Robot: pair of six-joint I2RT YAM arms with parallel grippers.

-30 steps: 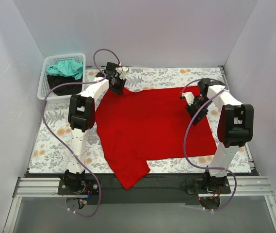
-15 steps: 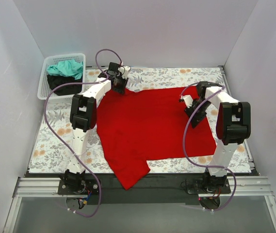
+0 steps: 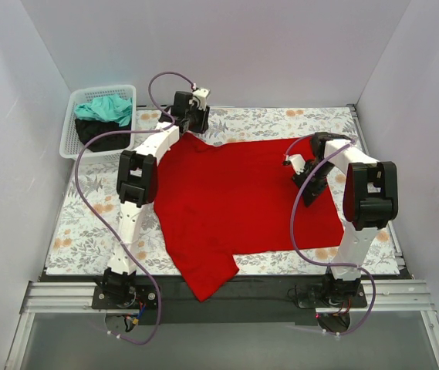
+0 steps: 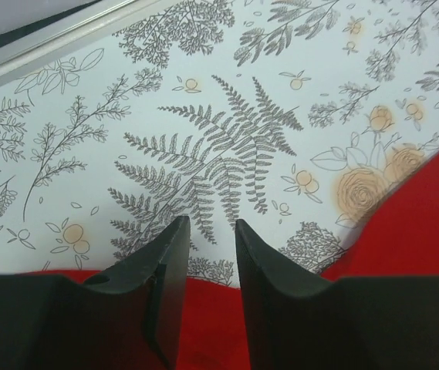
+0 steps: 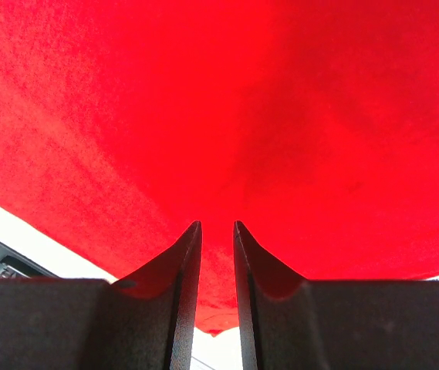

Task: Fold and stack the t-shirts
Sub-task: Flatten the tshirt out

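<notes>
**Floral-covered table with a white basket inside a white enclosure**

A tablecloth (image 3: 281, 123) covers the table, printed with grey ferns, leafy sprigs and small peach-orange flowers on a white ground. The left wrist view shows the print up close, with one large fern frond at the centre. A white plastic lattice basket (image 3: 68, 129) sits at the far left corner, close to the left wall. Plain white walls (image 3: 242, 46) enclose the left, back and right sides. A silver metal rail (image 3: 57, 297) runs along the near edge.
</notes>
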